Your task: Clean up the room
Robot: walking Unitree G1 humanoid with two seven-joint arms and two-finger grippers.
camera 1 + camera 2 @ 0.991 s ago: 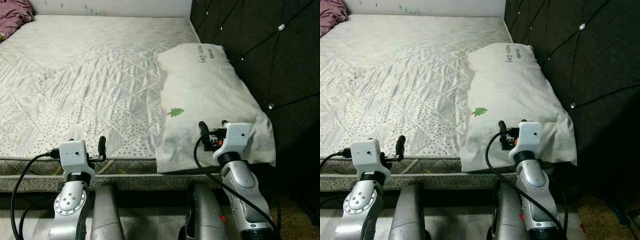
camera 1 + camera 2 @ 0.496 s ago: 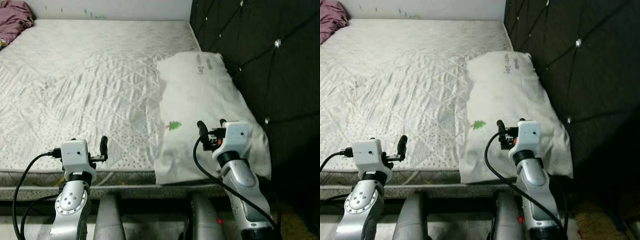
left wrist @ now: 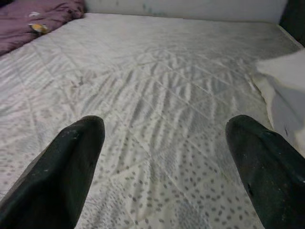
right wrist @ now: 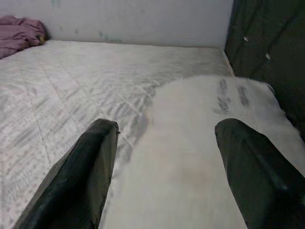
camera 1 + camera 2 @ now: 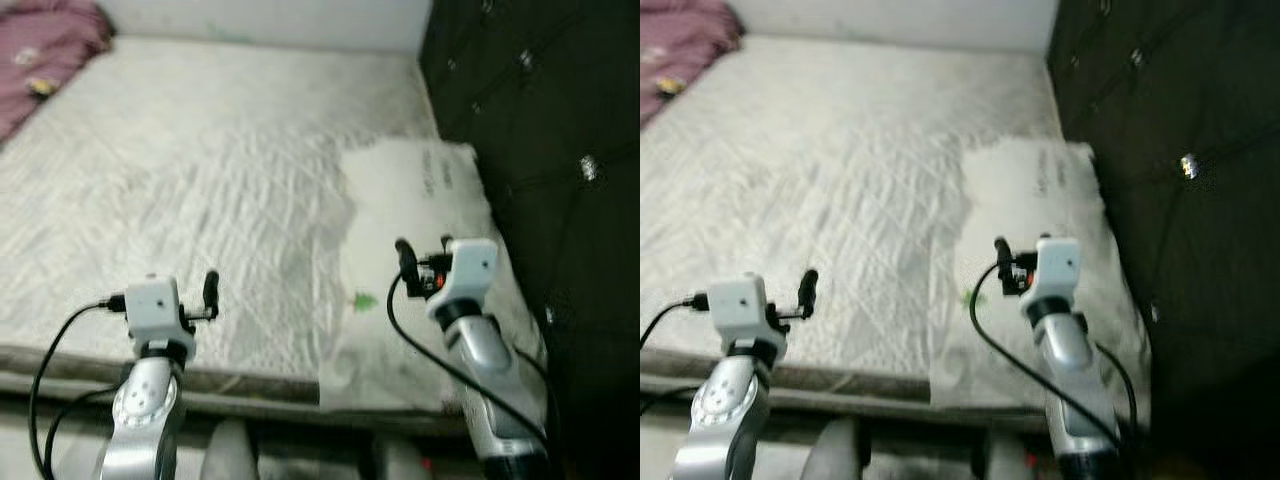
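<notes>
A white pillow (image 5: 420,200) with a small green tree mark (image 5: 364,301) lies at the right side of the bed, against the black headboard (image 5: 540,120). The mattress (image 5: 200,170) has a white quilted cover. My right gripper (image 5: 424,258) hovers over the pillow's near half, open and holding nothing; the right wrist view shows its fingers (image 4: 86,171) wide apart above the pillow (image 4: 200,143). My left gripper (image 5: 203,294) is open over the mattress's near edge, fingers (image 3: 71,162) spread with nothing between them.
A crumpled purple blanket (image 5: 45,50) lies at the bed's far left corner, with a small yellow thing (image 3: 38,28) on it. A pale wall (image 4: 133,19) runs behind the bed. The picture is blurred.
The whole picture has shifted and blurred, so the camera has moved; more of the purple blanket shows. Both grippers have moved higher and stay open.
</notes>
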